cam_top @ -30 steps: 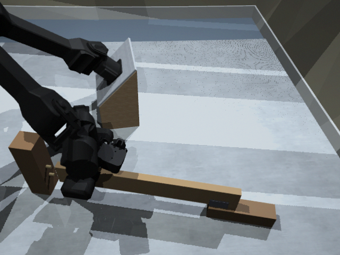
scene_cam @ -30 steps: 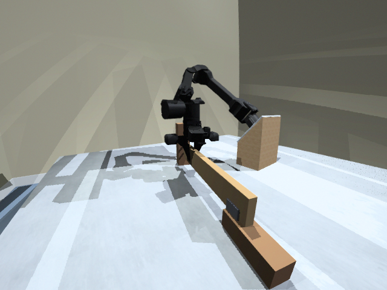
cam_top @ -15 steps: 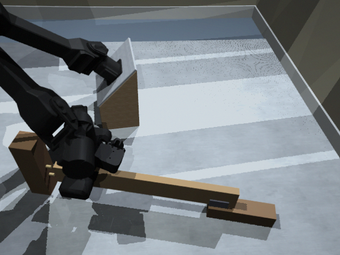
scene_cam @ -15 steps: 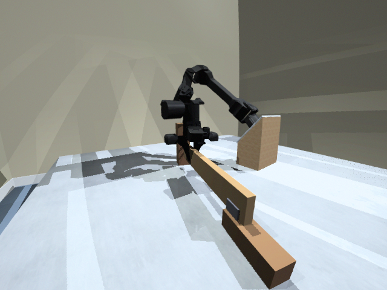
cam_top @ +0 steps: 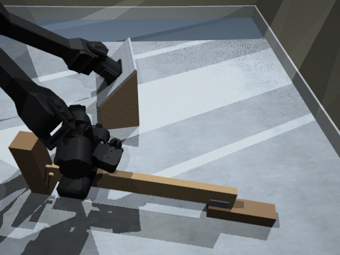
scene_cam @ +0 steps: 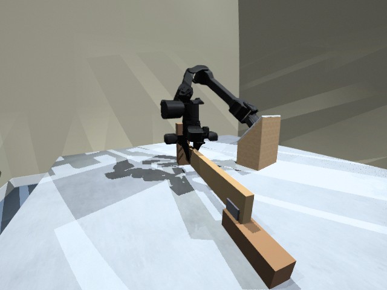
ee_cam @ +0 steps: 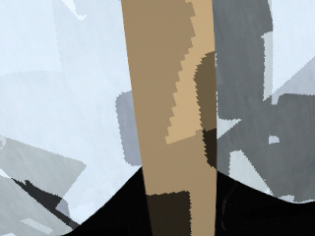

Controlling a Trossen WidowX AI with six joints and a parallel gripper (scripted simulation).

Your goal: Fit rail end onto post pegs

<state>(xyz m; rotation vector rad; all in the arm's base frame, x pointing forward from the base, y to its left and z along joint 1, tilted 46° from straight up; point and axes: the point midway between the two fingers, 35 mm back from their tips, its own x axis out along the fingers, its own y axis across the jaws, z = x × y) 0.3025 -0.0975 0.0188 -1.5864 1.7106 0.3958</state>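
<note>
On the bench [cam_top: 219, 115] I count one long wooden rail [cam_top: 164, 185], one short post [cam_top: 28, 159], two pegs [cam_top: 50, 170] on the post, one low footboard block [cam_top: 247, 212] with one dark bracket [cam_top: 219, 203], and one wooden wedge [cam_top: 120, 104] with a grey slanted face, standing apart behind the rail.

There is one arm with one end effector [cam_top: 75, 179]. The dark shape at the wedge's slanted face is the base part of the same arm.

The end effector is above the near end of the rail, close to the post, and it is pinching the rail from both sides. In the wrist view the rail [ee_cam: 171, 105] runs straight away from between the dark fingers.

The far end of the rail sits on the footboard block beside the bracket. The near end is just in front of the post. Both pegs show in the top view between the post and the end effector, so they are not fully inside the rail. Whether their tips have entered the holes I cannot tell, because the end effector hides the rail's end.
</note>
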